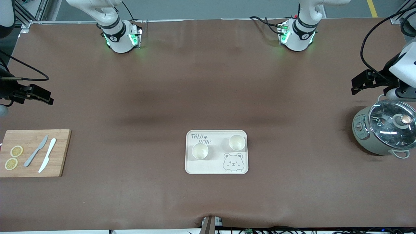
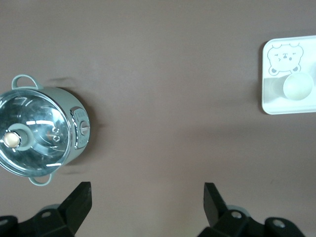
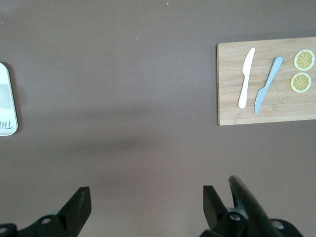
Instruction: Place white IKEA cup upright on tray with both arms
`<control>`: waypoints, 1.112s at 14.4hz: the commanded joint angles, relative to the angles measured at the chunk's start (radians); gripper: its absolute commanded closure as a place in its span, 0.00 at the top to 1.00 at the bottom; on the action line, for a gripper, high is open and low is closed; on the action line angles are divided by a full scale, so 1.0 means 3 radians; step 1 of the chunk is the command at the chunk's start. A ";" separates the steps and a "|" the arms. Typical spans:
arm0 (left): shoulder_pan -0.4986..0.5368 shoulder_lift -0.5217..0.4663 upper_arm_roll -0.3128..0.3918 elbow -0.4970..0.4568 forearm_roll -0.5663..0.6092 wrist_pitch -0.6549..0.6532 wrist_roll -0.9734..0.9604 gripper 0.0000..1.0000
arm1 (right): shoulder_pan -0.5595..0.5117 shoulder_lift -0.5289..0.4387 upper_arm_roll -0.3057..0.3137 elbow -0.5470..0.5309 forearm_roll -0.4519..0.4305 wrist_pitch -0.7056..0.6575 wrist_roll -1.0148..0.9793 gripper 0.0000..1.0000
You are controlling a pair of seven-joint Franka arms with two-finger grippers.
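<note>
The cream tray (image 1: 214, 166) with "TAIJI BEAR" and a bear face lies in the middle of the table, toward the front camera. Two white cups stand upright on it, one (image 1: 200, 151) nearer the right arm's end and one (image 1: 237, 142) nearer the left arm's end. My left gripper (image 1: 357, 85) is open and empty, up over the table beside the pot. My right gripper (image 1: 48, 97) is open and empty, up over the table near the cutting board. The left wrist view shows the left gripper (image 2: 146, 200), the tray (image 2: 271, 101) and one cup (image 2: 297, 86). The right wrist view shows the right gripper (image 3: 145, 202) and the tray's rim (image 3: 6, 94).
A grey-green pot with a glass lid (image 1: 385, 131) stands at the left arm's end and shows in the left wrist view (image 2: 42, 133). A wooden cutting board (image 1: 58, 152) at the right arm's end carries two knives and two lemon slices; it shows in the right wrist view (image 3: 232, 103).
</note>
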 commanded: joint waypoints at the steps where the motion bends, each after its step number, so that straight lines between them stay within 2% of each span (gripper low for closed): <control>1: 0.0112 -0.0019 -0.0009 -0.0004 0.0013 -0.0041 0.0198 1.00 | 0.0002 -0.0029 0.0007 -0.0040 0.0046 0.0025 -0.0036 1.00; 11: 0.0061 0.0037 -0.0009 -0.0004 -0.0002 0.0010 0.0162 1.00 | 0.0008 -0.0029 0.0007 -0.0086 0.0046 0.0036 -0.0036 1.00; 13: 0.0077 0.0078 -0.0009 0.0006 -0.0007 0.0199 0.0157 1.00 | 0.0018 -0.0029 0.0007 -0.0086 0.0046 0.0036 -0.0036 1.00; 16: 0.0077 0.0083 -0.0004 -0.0004 -0.0053 0.0241 0.0142 1.00 | 0.0023 -0.0029 0.0007 -0.0086 0.0046 0.0036 -0.0036 1.00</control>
